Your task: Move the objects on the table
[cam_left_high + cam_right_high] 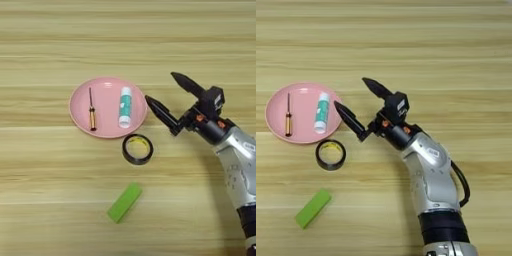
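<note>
A pink round plate (107, 106) is shown left of centre on the light wooden table (128, 40). Two objects are seen lying on it, side by side and apart: a thin orange-handled screwdriver (92, 111) on the left half, running roughly top to bottom, and a white-and-teal tube (125, 107) on the right half, likewise lengthwise. A black tape ring (137, 149) with yellow inside is laid flat on the table just below the plate's lower right rim. A flat green rectangular block (124, 202) is placed further down, toward the lower centre, set diagonally and well apart from the ring. The right gripper (159, 89) is seen at centre right, just beside the plate's right edge; its two black fingers are spread wide apart and nothing is held between them. The lower fingertip (150, 100) is pointed toward the plate rim, above the tape ring. The silver forearm (428, 165) is brought in from the lower right of the frame.
</note>
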{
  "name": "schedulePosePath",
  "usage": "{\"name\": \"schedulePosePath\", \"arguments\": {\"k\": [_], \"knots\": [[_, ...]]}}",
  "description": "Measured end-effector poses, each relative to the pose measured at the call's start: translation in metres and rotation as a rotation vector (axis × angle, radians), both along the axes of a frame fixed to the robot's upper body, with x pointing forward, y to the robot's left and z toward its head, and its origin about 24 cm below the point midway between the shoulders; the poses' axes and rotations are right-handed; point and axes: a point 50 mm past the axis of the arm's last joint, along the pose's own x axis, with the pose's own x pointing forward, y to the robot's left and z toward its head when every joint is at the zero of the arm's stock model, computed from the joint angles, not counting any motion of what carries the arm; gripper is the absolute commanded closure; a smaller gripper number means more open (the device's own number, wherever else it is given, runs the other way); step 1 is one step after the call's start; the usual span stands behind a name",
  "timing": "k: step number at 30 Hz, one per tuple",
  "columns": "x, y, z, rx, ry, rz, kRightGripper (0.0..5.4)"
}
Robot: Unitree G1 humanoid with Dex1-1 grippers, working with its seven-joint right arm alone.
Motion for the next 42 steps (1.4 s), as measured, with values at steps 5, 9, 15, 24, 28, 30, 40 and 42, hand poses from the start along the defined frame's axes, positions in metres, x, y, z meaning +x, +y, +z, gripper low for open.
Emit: {"name": "schedulePosePath", "arguments": {"k": [5, 9, 15, 24, 28, 30, 40, 42], "knots": [[0.001, 0.003, 0.004, -0.010, 0.009, 0.011, 0.05], [0.002, 0.008, 0.007, -0.039, 0.009, 0.035, 0.05], [0.003, 0.012, 0.009, -0.075, 0.022, 0.053, 0.05], [0.008, 0.020, 0.013, -0.142, 0.034, 0.039, 0.05], [0.011, 0.024, 0.013, -0.169, 0.050, 0.029, 0.05], [0.013, 0.026, 0.012, -0.183, 0.066, 0.025, 0.05], [0.015, 0.038, -0.001, -0.256, 0.167, -0.001, 0.05], [0.015, 0.040, -0.002, -0.263, 0.181, -0.005, 0.05]]}}
